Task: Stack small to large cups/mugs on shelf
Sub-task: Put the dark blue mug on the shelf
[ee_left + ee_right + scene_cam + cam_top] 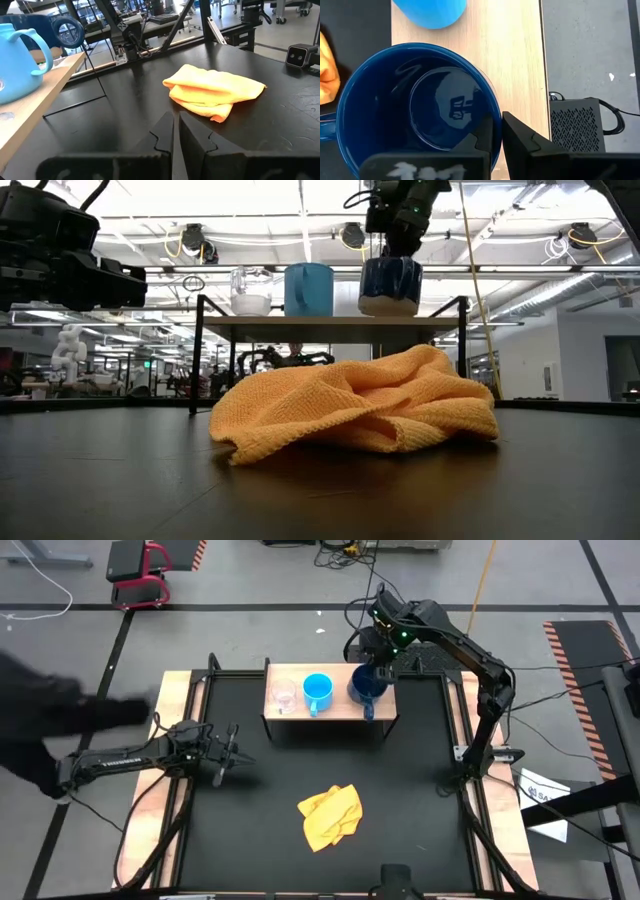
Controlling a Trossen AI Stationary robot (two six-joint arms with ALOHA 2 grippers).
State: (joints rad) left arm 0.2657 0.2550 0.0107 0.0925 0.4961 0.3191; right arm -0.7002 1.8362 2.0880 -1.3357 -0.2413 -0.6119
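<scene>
Three cups stand in a row on the low wooden shelf point(335, 718) at the table's far side. From left to right they are a clear glass cup point(285, 697), a light blue mug point(317, 690) and a dark blue mug point(365, 685). My right gripper point(497, 120) comes down from above onto the dark blue mug point(390, 285) and is shut on its rim. My left gripper point(235, 752) waits shut near the table's left side, holding nothing. My right gripper pinches the dark blue mug's rim point(494, 102) on its far right side, away from the handle. One finger point(481, 137) is inside the mug and the other finger point(520, 135) outside. The fingers slant down from above. The mug is upright, its base at the shelf top point(330, 323).
A crumpled yellow cloth point(332, 815) lies on the black mat near the table's middle, in front of the shelf. Light wooden rails point(172, 720) run along both sides of the mat. A black box point(575, 125) sits on the floor beyond the shelf's far edge.
</scene>
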